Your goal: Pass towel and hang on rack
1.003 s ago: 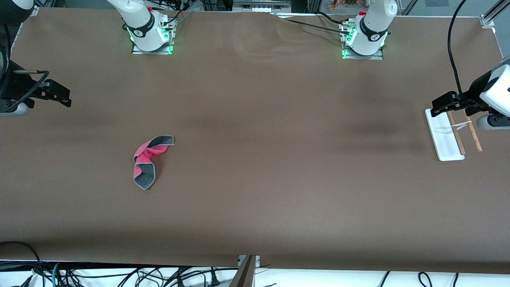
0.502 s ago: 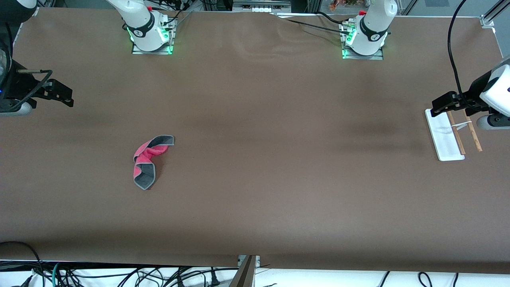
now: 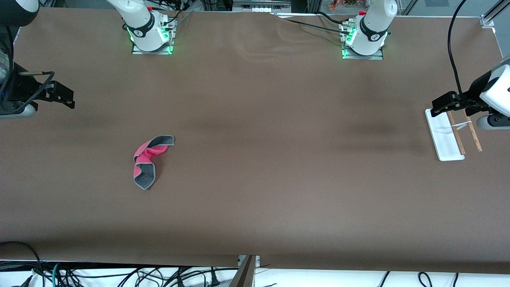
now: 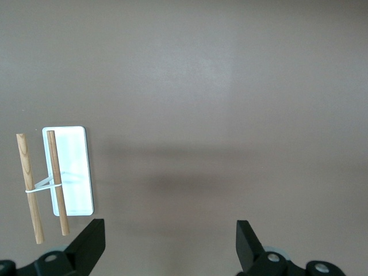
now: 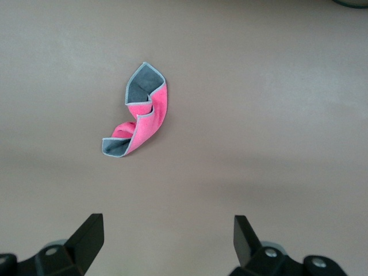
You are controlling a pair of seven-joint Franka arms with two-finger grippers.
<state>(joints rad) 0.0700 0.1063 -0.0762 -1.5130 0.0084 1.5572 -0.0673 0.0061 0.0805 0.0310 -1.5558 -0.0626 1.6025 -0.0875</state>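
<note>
The towel [image 3: 146,161] lies crumpled on the table toward the right arm's end, pink-red with dark grey folds showing; it also shows in the right wrist view [image 5: 141,112]. The rack [image 3: 445,137] stands at the left arm's end, with a white base [image 4: 73,171] and two thin wooden rods [image 4: 56,181]. My right gripper [image 3: 63,96] is open and empty, up over the table at the right arm's end, apart from the towel; its fingers [image 5: 87,236] stand wide. My left gripper [image 3: 440,107] is open and empty, over the table beside the rack [image 4: 169,238].
Brown table cover [image 3: 263,131] spans the whole table. The two arm bases [image 3: 151,32] stand along the edge farthest from the front camera. Cables hang below the table edge nearest that camera [image 3: 119,275].
My right gripper has shifted slightly in over the table. The left arm, towel and rack have not moved.
</note>
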